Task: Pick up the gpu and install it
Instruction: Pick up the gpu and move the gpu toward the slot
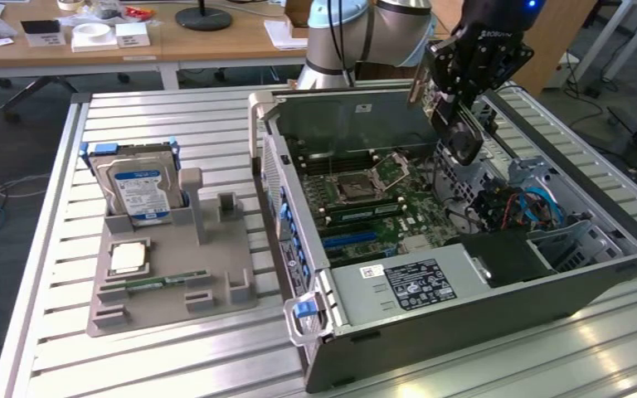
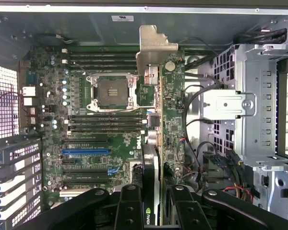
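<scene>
Gripper (image 2: pixel 156 203) jaws are clamped on the gpu (image 2: pixel 152 143), and we see it hanging edge-on above the motherboard (image 2: pixel 86 143) of the open computer case (image 1: pixel 496 307), near the table's (image 1: pixel 163 116) far edge in the exterior view.

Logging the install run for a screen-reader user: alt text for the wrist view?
The jaws grip the gpu edge-on, its silvery bracket at the top of the picture, over the motherboard inside an open computer case. An open CPU socket and memory slots sit to one side of the card, a metal drive cage to the other.
</scene>
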You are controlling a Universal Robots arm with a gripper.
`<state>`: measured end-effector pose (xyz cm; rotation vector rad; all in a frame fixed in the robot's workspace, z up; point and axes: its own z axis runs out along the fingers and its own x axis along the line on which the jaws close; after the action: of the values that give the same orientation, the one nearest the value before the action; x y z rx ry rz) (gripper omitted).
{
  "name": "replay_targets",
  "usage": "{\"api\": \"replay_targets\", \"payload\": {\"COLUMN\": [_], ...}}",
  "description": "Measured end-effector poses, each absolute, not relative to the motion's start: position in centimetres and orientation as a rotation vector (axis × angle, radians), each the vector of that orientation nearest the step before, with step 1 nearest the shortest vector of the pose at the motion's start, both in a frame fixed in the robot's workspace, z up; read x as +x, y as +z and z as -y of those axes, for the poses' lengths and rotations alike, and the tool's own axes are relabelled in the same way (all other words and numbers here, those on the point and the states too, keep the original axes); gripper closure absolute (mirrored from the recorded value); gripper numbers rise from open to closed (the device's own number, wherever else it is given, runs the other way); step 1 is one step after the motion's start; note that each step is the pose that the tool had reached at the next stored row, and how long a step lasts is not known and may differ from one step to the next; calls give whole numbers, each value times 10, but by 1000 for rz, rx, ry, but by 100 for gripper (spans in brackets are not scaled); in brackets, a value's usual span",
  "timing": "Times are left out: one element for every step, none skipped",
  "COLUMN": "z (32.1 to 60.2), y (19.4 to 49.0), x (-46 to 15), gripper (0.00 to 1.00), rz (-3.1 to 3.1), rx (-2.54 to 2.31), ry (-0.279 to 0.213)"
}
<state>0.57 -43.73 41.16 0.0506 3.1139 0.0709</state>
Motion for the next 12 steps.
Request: {"api": "replay_targets", "payload": {"z": [437, 437, 437, 437, 437, 437, 437, 437, 437, 437, 437, 437], "y": [412, 412, 412, 412, 412, 412, 412, 412, 412, 412, 412, 412], "x": [6, 6, 6, 6, 6, 6, 6, 7, 8, 9, 11, 12], "gripper": [73, 73, 73, 73, 73, 73, 73, 73, 73, 73, 73, 73], "rz": [-3114, -3114, -3114, -3114, -3114, -3114, -3114, -3114, -3114, -3114, -3114, -3114], "rx": [51, 51, 51, 51, 51, 51, 51, 50, 50, 51, 51, 51], "ry": [71, 71, 71, 71, 71, 71, 71, 71, 71, 71, 71, 71]}}
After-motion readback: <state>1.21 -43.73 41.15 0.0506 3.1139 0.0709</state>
